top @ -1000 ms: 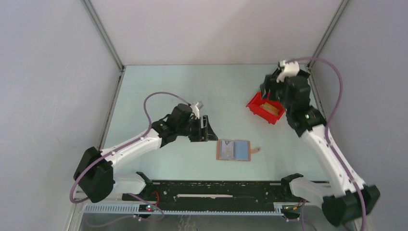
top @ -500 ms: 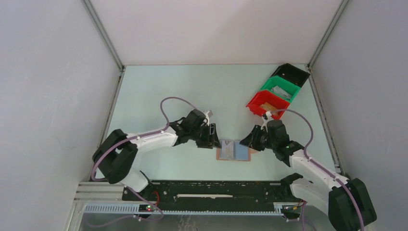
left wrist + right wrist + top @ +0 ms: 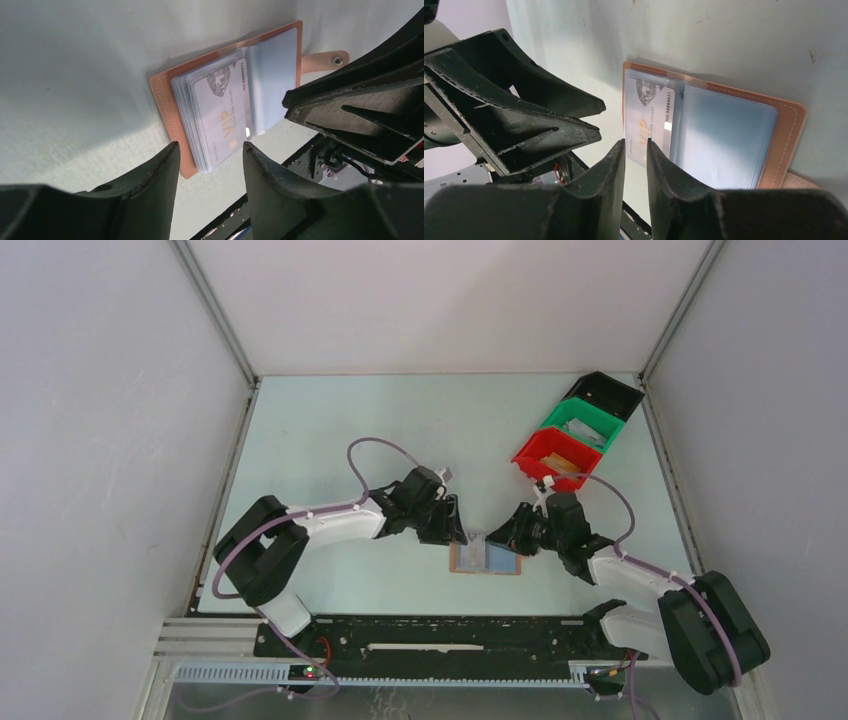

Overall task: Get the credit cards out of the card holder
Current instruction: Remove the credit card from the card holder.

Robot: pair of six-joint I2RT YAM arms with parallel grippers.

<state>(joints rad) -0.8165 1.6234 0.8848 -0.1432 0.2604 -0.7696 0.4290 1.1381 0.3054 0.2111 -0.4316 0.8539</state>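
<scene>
The wallet [image 3: 487, 562] lies open and flat on the worktop [image 3: 400, 430], near the front edge and about midway between the two arms. Both arms reach in low over it from opposite sides. The left fingers [image 3: 460, 535] are at its left half and the right fingers [image 3: 505, 537] at its right half, their tips close together above it.

In the left wrist view, we see a pale blue-grey card [image 3: 222, 117] with gold "VIP" lettering. It tops a stack of clear sleeves [image 3: 181, 95] on one half of the wallet. The other half shows pale blue lining, and the brown tab [image 3: 325, 59] sticks out past its far edge. The left fingers stand well apart and hold nothing, and the card shows in the gap between them.

In the right wrist view, the right fingers are narrow, with only a slim gap between the tips. The near edge of the card shows in that gap. We cannot tell whether they touch it, and nothing looks clamped.

Far back on the right, the red bin [image 3: 550, 462], green bin [image 3: 583, 426] and black bin [image 3: 607, 393] sit in a diagonal row, well apart from the wallet.
</scene>
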